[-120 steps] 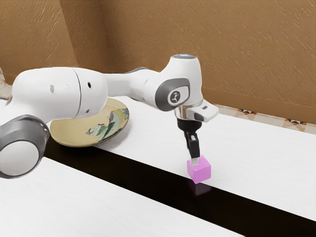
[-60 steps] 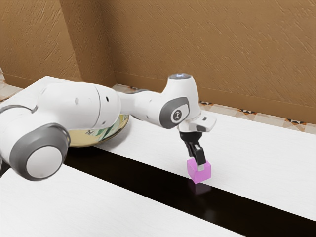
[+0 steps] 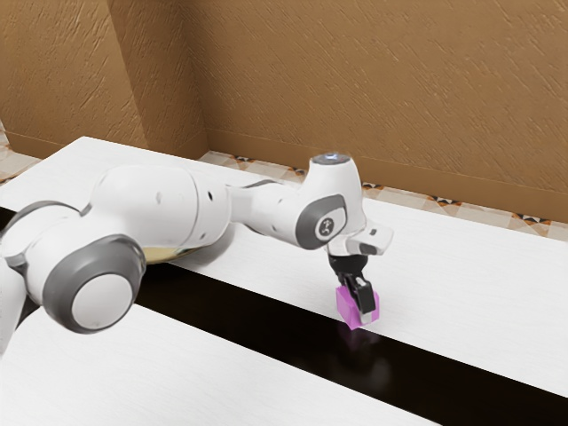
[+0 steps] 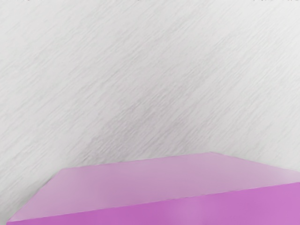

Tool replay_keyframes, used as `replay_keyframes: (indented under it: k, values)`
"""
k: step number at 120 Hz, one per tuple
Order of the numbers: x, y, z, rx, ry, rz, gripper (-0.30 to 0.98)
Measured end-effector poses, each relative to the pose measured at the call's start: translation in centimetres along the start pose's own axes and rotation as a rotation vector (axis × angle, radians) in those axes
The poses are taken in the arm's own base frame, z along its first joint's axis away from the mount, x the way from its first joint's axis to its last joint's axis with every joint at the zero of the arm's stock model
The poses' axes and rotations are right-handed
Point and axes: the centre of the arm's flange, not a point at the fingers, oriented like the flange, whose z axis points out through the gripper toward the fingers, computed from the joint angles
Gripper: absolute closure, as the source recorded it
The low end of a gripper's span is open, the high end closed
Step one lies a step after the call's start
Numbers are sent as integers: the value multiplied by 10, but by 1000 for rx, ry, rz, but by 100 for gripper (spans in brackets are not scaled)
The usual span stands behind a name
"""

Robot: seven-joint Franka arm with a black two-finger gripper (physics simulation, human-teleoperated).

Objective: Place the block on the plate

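Exterior view: arm (image 3: 160, 204) hides most of plate (image 3: 167, 255); gripper (image 3: 358, 311) at block (image 3: 345, 304).

The gripper (image 3: 359, 312) has its jaws down at the pink block (image 3: 345, 306) on the tabletop (image 3: 479, 302). The arm (image 3: 155, 209) mostly hides the plate (image 3: 165, 256).

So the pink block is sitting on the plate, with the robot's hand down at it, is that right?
Not quite: the block isn't on the plate. The exterior view shows the pink block on the white table, apart from the plate, which is partly hidden behind the arm. The robot's hand is indeed down at the block.
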Motion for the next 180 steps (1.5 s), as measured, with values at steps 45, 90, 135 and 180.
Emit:
replay_keyframes:
  k: [45, 90, 135, 180]
  values:
    - [1, -3, -3, 10, 5, -7, 17]
    - [-6, -14, -53, 37, 49, -27, 27]
    - [-72, -79, -160, 117, 120, -150, 28]
    - [-174, -177, -242, 201, 180, -343, 28]
